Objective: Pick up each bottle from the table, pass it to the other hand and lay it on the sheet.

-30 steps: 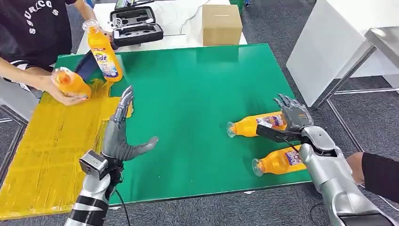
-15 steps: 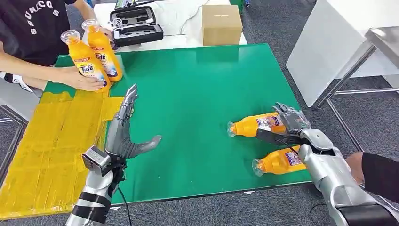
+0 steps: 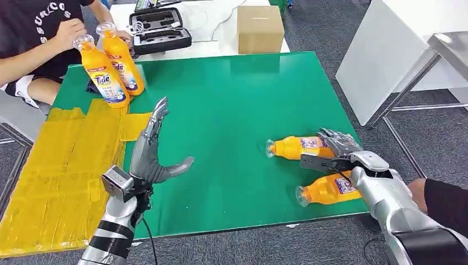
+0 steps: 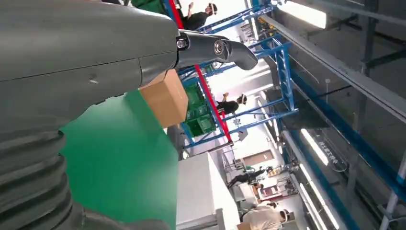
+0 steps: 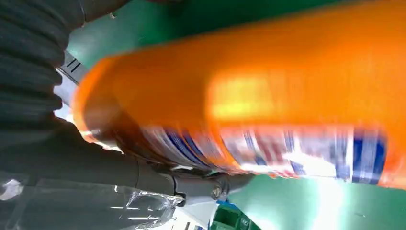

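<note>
Two orange bottles lie on the green table [image 3: 232, 110] at the right: a far one [image 3: 295, 148] and a near one [image 3: 325, 189]. My right hand [image 3: 339, 146] lies over the far bottle's base end, fingers draped across it and the thumb stretched along its near side. The bottle [image 5: 263, 96] is blurred and close against that hand [image 5: 72, 158]; a firm grip cannot be told. My left hand [image 3: 152, 152] is raised over the table's left part, fingers spread and empty, at the edge of the yellow sheet [image 3: 60, 176]. Its thumb [image 4: 210, 48] sticks out free.
Two more orange bottles [image 3: 104, 74] [image 3: 122, 61] stand upright at the table's far left corner, beside a seated person [image 3: 38, 33]. A black case [image 3: 160, 30] and a cardboard box [image 3: 259, 27] lie behind. Another person's sleeve [image 3: 447, 204] is at the near right.
My right hand has lowered onto the far lying bottle. The person stood a second bottle upright at the far left and drew the hand back. My left hand drifted slightly right.
</note>
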### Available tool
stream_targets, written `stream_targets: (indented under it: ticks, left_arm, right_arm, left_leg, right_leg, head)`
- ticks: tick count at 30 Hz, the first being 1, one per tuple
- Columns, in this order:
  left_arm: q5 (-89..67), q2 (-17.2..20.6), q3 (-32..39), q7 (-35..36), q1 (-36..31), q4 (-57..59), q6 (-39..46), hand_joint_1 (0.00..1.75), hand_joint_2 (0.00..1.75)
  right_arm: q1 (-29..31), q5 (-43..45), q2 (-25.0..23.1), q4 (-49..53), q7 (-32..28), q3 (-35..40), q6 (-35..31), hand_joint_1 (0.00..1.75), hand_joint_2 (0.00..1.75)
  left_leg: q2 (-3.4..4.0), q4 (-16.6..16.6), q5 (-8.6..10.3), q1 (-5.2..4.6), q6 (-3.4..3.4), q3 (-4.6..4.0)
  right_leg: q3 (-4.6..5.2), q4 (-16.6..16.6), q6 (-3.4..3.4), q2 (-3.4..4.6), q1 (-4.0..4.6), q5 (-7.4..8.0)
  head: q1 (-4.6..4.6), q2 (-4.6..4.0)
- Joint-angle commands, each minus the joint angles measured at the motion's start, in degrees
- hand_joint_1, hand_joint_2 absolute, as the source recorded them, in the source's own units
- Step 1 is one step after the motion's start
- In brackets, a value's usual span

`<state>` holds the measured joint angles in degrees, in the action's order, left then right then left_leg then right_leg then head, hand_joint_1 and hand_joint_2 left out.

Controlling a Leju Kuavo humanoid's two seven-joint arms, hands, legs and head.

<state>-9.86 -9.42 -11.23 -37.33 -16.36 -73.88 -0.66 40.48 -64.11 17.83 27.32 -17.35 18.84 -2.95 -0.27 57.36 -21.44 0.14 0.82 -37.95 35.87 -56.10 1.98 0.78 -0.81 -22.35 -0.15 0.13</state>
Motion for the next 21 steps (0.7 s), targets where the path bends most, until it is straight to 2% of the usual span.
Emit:
stream_targets:
  ticks: [1,5,6,7,8,9,12,14,18,21]
  left_arm:
    - [0.2,0.4,-0.8,-2.1,-2.5,4.6,-0.2,0.0,1.75]
    - [0.2,0.4,-0.8,-2.1,-2.5,4.6,-0.2,0.0,1.75]
    - [0.3,0.5,-0.8,-2.1,-2.5,4.6,-0.2,0.0,1.75]
    - [0.3,0.4,-0.9,-2.1,-2.5,4.6,-0.3,0.0,1.75]
    - [0.3,0.4,-0.9,-2.1,-2.7,5.0,-0.3,0.0,1.75]
    - [0.3,0.2,-1.1,-2.1,-2.8,5.2,-0.2,0.0,1.75]
    - [0.4,0.1,-1.5,-2.1,-2.8,5.2,-0.2,0.0,1.75]
    - [0.4,0.2,-1.8,-2.1,-2.8,5.5,-0.2,0.0,1.75]
    - [0.6,0.4,-1.7,-2.1,-2.6,5.7,-0.3,0.0,1.75]
    - [0.5,0.3,-1.7,-2.0,-2.4,5.5,-0.2,0.0,1.75]
  right_arm:
    - [2.6,-0.1,-1.1,-6.0,0.1,2.6,0.7,0.02,1.75]
    - [2.6,-0.1,-1.1,-6.0,0.1,2.6,0.7,0.02,1.75]
    - [2.6,-0.2,-1.2,-6.0,0.3,2.7,0.2,0.38,1.75]
    - [2.4,0.0,-1.6,-6.1,0.5,2.5,-0.1,1.05,1.75]
    - [2.5,-0.1,-1.8,-6.2,1.0,2.5,-0.3,1.43,1.75]
    - [2.6,-0.1,-2.1,-6.6,1.2,2.6,-0.5,1.55,1.75]
    - [2.6,-0.6,-2.6,-7.0,1.4,3.1,-0.6,1.64,1.75]
    - [2.4,-1.6,-3.0,-7.8,2.3,4.1,-1.0,1.64,1.75]
    - [2.1,-2.4,-3.0,-8.2,3.8,4.7,-2.4,1.66,1.75]
    - [1.3,-3.3,-3.6,-7.5,5.0,4.9,-6.7,1.75,1.75]
  left_leg:
    - [0.0,0.0,-0.1,0.01,-0.05,0.26]
    - [0.01,0.0,-0.05,0.01,-0.04,0.2]
    - [0.01,0.0,-0.11,0.01,-0.06,0.31]
    - [0.0,0.0,-0.07,0.0,-0.04,0.23]
    - [0.01,0.0,-0.16,0.02,-0.07,0.46]
    - [0.03,0.0,-0.1,0.02,-0.05,0.32]
    - [0.03,0.0,-0.13,0.02,-0.06,0.37]
    - [0.0,0.0,-0.04,0.03,-0.04,0.19]
    - [0.04,0.0,-0.12,0.03,-0.06,0.38]
    - [0.07,0.0,-0.15,0.04,-0.08,0.52]
  right_leg:
    - [-0.27,0.0,-0.08,-0.07,0.03,-0.09]
    - [-0.19,0.0,-0.05,-0.04,0.02,-0.05]
    - [-0.31,0.0,-0.08,-0.06,0.04,-0.1]
    - [-0.23,0.0,-0.06,-0.06,0.02,-0.06]
    - [-0.45,0.0,-0.11,-0.08,0.05,-0.15]
    - [-0.31,0.0,-0.08,-0.04,0.04,-0.08]
    - [-0.36,0.0,-0.09,-0.05,0.04,-0.12]
    - [-0.2,0.0,-0.05,-0.04,0.04,-0.03]
    - [-0.38,0.0,-0.09,-0.04,0.05,-0.1]
    - [-0.5,0.1,-0.12,-0.04,0.06,-0.12]
  head:
    - [0.02,0.0]
    - [0.02,0.0]
    - [0.02,0.0]
    - [0.02,0.0]
    - [0.04,0.0]
    - [0.02,0.0]
    - [0.02,0.0]
    - [0.04,0.0]
    - [0.04,0.0]
    - [0.04,0.0]
